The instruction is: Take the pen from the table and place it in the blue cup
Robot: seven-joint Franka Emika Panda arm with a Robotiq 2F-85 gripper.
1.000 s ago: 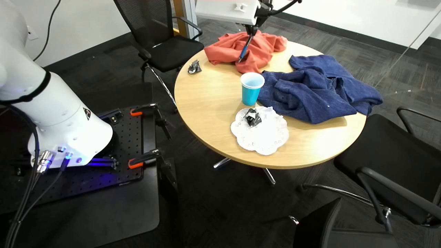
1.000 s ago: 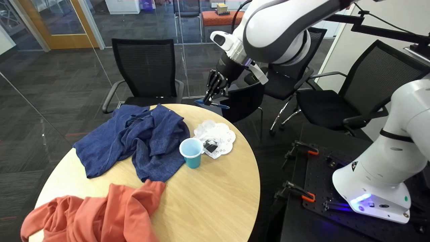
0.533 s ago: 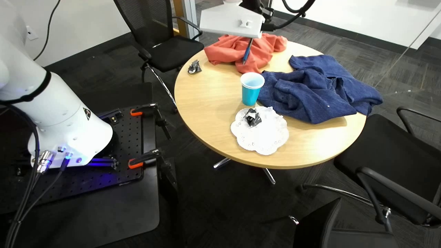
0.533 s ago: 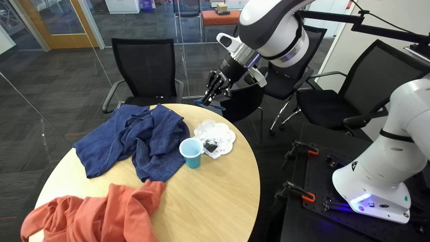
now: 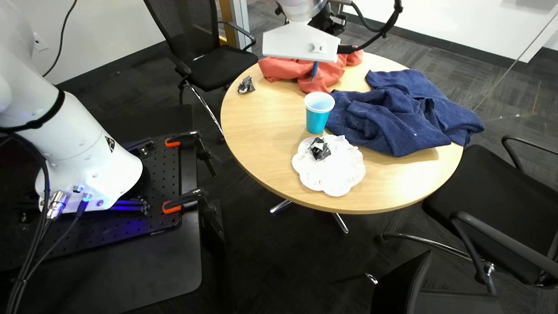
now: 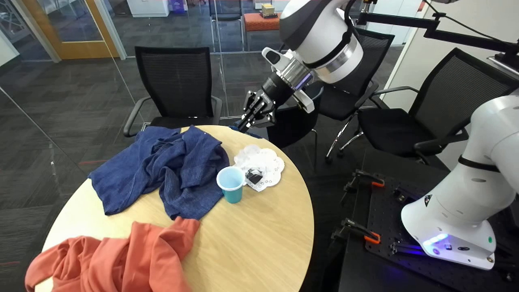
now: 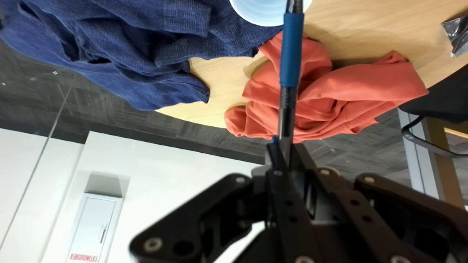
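Blue-sleeved pen (image 7: 291,51) is clamped between the black fingers (image 7: 283,197) of the gripper (image 7: 287,155), which are drawn together on its barrel. The sleeve lies well beyond the fingers. In an exterior view, the tip points downward, apart from the blue cup (image 5: 316,121), which stands upright on the table (image 5: 261,126), just beside the denim cloth (image 5: 392,117).

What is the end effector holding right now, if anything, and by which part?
The end effector holds the pen by its barrel, beyond the blue sleeve, which sticks out free; the exact contact is hidden.
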